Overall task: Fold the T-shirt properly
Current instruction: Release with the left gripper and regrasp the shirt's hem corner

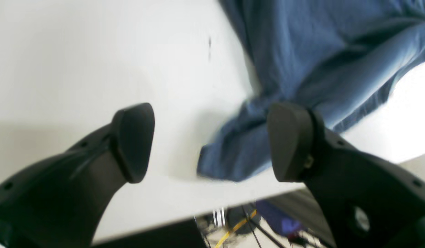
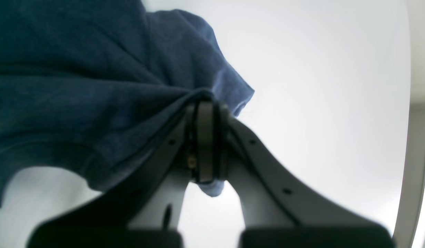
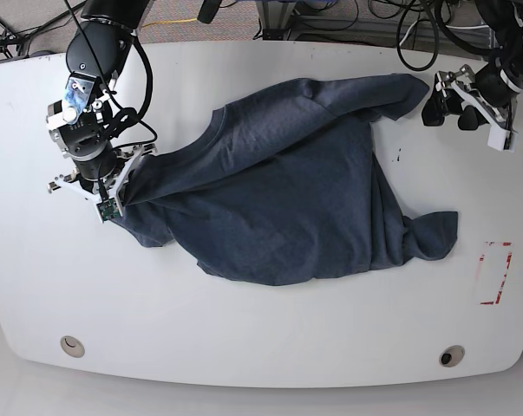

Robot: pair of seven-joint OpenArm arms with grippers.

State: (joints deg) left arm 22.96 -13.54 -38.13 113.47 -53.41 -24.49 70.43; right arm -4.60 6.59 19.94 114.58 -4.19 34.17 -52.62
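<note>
while i watched the base view, the blue t-shirt [image 3: 287, 199] lay spread and rumpled across the middle of the white table [image 3: 244, 338], one sleeve reaching toward the far right corner and another bunched near the right edge. my right gripper [image 3: 122, 186] sat at the shirt's left side with its jaws pressed together on a pinch of the fabric; in the right wrist view the right gripper [image 2: 205, 103] had the cloth [image 2: 78, 86] gathered into folds that ran straight into the closed tips. my left gripper [image 3: 454, 102] was near the far right corner, just beside the end of the upper sleeve, and its jaws stood wide apart. in the left wrist view the left gripper [image 1: 212, 141] held nothing, and the sleeve end [image 1: 233, 155] lay on the table [image 1: 78, 51] between the two fingers, nearer one pad [image 1: 288, 141]; i could not tell whether that pad touched it. a red-outlined mark [image 3: 493, 272] sat on the table by the right edge.
</note>
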